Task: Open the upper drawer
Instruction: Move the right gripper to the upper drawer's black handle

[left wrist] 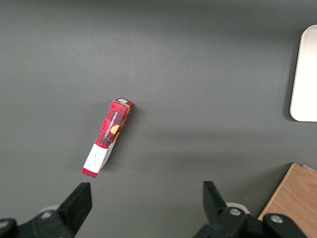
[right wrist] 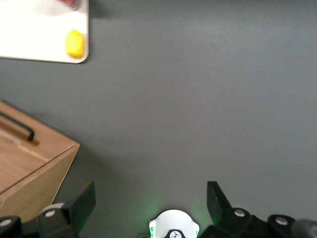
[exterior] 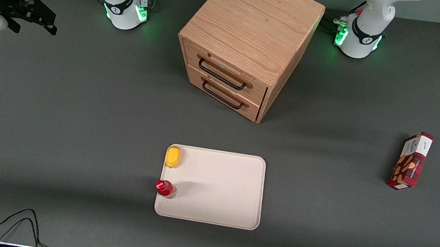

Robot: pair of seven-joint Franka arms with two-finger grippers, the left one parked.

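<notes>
jaws of the gripper [right wrist: 151,201] stand spread wide with nothing between them, hanging above bare tabletop [right wrist: 198,99] at the working arm's end. nearest to them is the cabinet [exterior: 249,41], apart from the fingers; its upper drawer [exterior: 225,72] sits flush and closed, thin black handle [exterior: 222,75] untouched, above the matching bottom drawer [exterior: 222,93]. farther off lies the tray [exterior: 224,211] with a yellow item [exterior: 173,156] and red bottle [exterior: 165,188]. reaching is under way: gripping and pulling remain.

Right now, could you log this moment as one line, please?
upper drawer: shut | gripper: open, toward working arm's end, clear of cabinet | stage: approach under way
</notes>
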